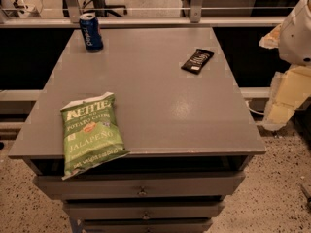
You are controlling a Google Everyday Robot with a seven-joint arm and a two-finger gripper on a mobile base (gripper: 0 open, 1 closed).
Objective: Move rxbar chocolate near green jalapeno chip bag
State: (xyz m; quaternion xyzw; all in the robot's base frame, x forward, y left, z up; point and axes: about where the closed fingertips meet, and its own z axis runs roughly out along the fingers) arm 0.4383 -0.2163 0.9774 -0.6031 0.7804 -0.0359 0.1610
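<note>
The rxbar chocolate is a small flat black wrapper with white lettering. It lies on the grey table at the back right. The green jalapeno chip bag lies flat at the front left corner, its lower end hanging over the table's front edge. The two are far apart, across the table's diagonal. My gripper is at the right edge of the view on the white arm, off the table's right side, well away from the bar and holding nothing that I can see.
A blue soda can stands upright at the table's back left corner. Drawers run below the table's front edge. A rail and office chair legs stand behind the table. Speckled floor lies to the right.
</note>
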